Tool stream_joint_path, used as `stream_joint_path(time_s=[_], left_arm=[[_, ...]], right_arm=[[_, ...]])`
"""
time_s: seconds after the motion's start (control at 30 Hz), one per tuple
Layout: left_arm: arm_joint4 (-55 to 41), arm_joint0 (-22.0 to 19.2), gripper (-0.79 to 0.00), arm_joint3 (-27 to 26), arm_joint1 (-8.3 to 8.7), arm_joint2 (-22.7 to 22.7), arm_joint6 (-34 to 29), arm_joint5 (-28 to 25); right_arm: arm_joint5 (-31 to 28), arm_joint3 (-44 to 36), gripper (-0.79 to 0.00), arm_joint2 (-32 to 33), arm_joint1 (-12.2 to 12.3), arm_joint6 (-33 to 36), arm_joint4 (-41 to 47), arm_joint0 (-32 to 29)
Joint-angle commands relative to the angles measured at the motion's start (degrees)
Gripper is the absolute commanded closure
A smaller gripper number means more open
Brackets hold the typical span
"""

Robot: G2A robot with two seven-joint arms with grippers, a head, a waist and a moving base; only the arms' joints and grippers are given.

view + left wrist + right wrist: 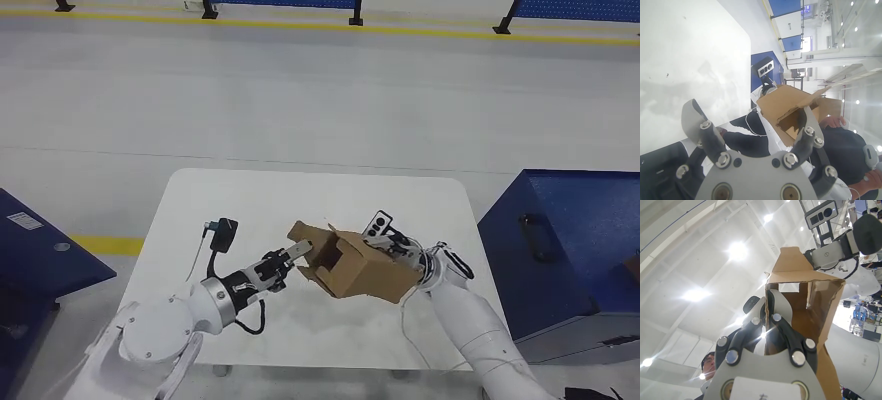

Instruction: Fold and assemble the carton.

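Note:
A brown carton (355,265) is held off the white table (300,200), tilted, with its open end and a raised flap (305,238) toward the left arm. My right gripper (767,306) is shut on one carton wall (767,298), whose edge runs between the two fingers. In the top view the right gripper (405,255) sits at the carton's far right side. My left gripper (747,108) is wide open; one finger (810,117) lies against the torn edge of the carton (791,98) opening, the other finger (694,113) hangs free over the table. In the top view the left gripper (283,263) is at the flap.
A blue bin (560,250) stands off the table's right side and another blue bin (40,260) off its left. The table's far half (320,195) is bare. Both arms meet over the middle of the table.

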Motion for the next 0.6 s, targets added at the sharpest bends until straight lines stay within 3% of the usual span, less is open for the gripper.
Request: stream_joint_path(time_s=[0.0, 0.3, 0.57], left_arm=[[-0.5, -0.2, -0.785, 0.2, -0.03, -0.1, -0.1, -0.2], [-3.8, 4.1, -0.785, -1.6, 0.19, -4.1, 0.9, -9.2], [-2.3, 5.5, -0.785, -0.5, 0.62, -4.5, -2.3, -10.0]], right_arm=[[0.0, 0.2, 0.000, 0.3, 0.1, 0.0, 0.4, 0.1], [-0.7, 3.2, 0.000, 1.2, -0.1, 0.0, 2.6, 1.3], [-0.2, 4.4, 0.000, 1.1, -0.7, -0.4, 4.6, 2.0]])
